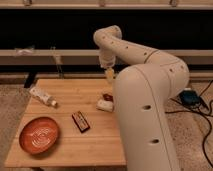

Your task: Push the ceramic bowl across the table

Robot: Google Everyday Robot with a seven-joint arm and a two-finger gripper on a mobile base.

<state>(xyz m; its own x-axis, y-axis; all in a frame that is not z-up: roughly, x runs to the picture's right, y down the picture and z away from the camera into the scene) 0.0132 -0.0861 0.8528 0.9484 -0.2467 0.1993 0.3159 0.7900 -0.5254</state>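
I see the ceramic bowl on the near-left corner of the desk. It is orange-red with pale swirl marks inside, sits upright with its open side up, and lies close to both the left and near edges. Nothing touches it.

The gripper hangs over the far middle of the desk, well apart from the bowl. It points down from a white wrist. The arm rises from the big white body on my right, bends at an elbow near the top of the view, then drops to the wrist. How the jaws stand I cannot tell; from here they are a pale yellowish blur against the wood.

Just under the gripper, by the right edge of the desk, lies a small red item, and just in front of that a small whitish object. The two look to be touching or nearly so.

Between these and the bowl lies a dark flat packet, turned at a slant. It has reddish markings, but any print on it is too small for me to read. A white tube lies on its side at the left of the desk, behind the bowl, its narrow end pointing toward the middle. Any label there is unreadable too.

On the floor to the right I see a blue box with dark cables trailing from it.
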